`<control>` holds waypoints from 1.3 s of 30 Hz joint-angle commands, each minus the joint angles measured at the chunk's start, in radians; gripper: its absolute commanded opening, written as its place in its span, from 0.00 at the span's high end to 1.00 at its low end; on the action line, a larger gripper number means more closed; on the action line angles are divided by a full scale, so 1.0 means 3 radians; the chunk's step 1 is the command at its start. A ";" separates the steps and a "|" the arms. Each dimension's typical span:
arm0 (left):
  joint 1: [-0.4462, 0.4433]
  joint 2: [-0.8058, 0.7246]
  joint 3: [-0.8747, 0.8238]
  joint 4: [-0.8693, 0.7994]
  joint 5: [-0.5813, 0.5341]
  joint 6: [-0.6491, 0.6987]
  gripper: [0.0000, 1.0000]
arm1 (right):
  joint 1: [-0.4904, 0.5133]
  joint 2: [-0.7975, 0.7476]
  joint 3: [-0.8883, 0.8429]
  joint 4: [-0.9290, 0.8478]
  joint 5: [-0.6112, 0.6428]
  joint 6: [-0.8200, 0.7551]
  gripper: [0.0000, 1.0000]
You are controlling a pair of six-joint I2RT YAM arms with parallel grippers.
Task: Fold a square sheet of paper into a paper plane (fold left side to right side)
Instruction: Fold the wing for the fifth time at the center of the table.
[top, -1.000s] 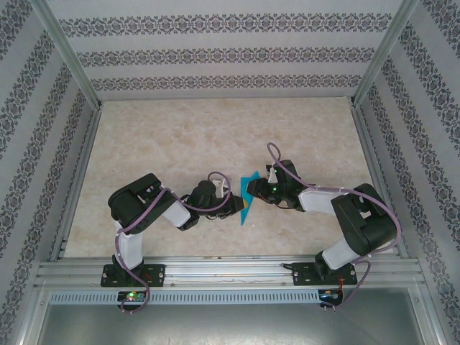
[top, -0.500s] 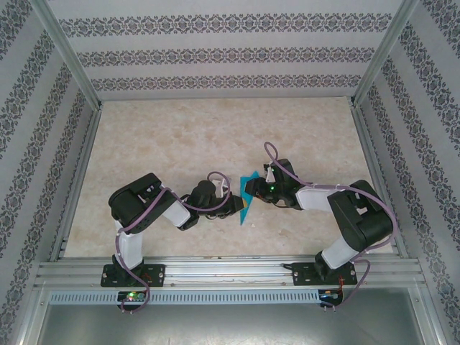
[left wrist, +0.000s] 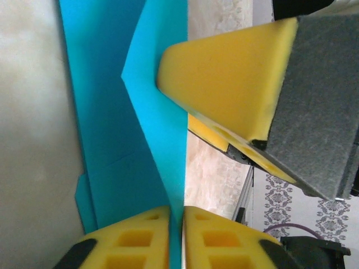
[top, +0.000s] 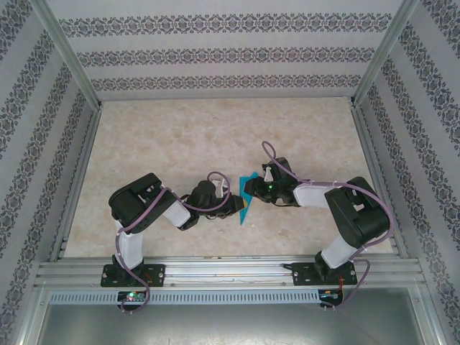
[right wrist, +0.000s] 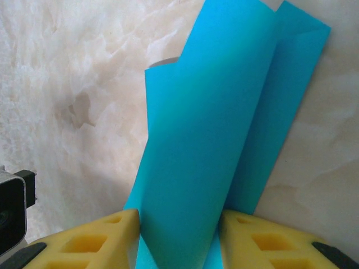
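**Figure.** Top view: the teal paper sheet, creased to a narrow pointed strip, lay on the marble-patterned table at about 5 o'clock of its centre, with one flap standing off the surface. The left gripper met it from 9 o'clock. Its jaws stood narrow with the sheet's upright edge running between them, and whether they pinched it could not be told. The right gripper came in from 2 o'clock with its jaws part-way apart, straddling the raised, bowed flap rather than clamping it. The step in hand appeared to be carrying the left flap over to the right. Done well, this called for one claw to pin the lower layer flat beside the crease while the other swept the flap toward 3 o'clock. The edges needed to meet before any pressing. Pressure was best run along the crease from its middle outward, since thin paper would likely buckle or skid if dragged.
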 commanded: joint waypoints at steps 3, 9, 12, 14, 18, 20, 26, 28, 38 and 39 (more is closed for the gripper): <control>0.0119 -0.0195 -0.0053 -0.0191 0.0005 0.0125 0.77 | 0.0041 0.0191 -0.0002 -0.0081 0.0100 -0.0012 0.57; 0.0245 -0.0222 -0.0052 -0.0320 0.0026 0.0167 0.70 | 0.0041 0.0180 0.0003 -0.0096 0.0107 -0.0012 0.57; 0.0256 -0.0139 0.0027 -0.0321 0.0078 0.0168 0.67 | 0.0041 0.0190 -0.0002 -0.0090 0.0103 -0.0011 0.57; 0.0260 -0.0089 0.0075 -0.0331 0.0099 0.0171 0.67 | 0.0046 0.0189 -0.0007 -0.0089 0.0103 -0.0003 0.57; 0.0260 0.0012 0.0156 -0.0326 0.0155 0.0176 0.66 | 0.0045 0.0175 -0.0013 -0.0095 0.0104 -0.0008 0.57; 0.0261 0.0056 0.0185 -0.0311 0.0166 0.0173 0.66 | 0.0046 0.0175 -0.0012 -0.0099 0.0103 -0.0012 0.57; 0.0276 0.0086 0.0238 -0.0336 0.0168 0.0201 0.73 | 0.0046 0.0200 -0.0008 -0.0114 0.0103 -0.0013 0.57; 0.0296 0.0086 0.0238 -0.0345 0.0143 0.0229 0.77 | 0.0046 0.0209 0.0000 -0.0129 0.0098 -0.0016 0.57; 0.0373 0.0097 0.0229 -0.0457 0.0110 0.0358 0.91 | 0.0046 0.0239 0.0043 -0.0227 0.0108 -0.0063 0.57; 0.0372 0.0096 0.0237 -0.0478 0.0115 0.0369 0.91 | 0.0046 0.0241 0.0044 -0.0232 0.0108 -0.0063 0.57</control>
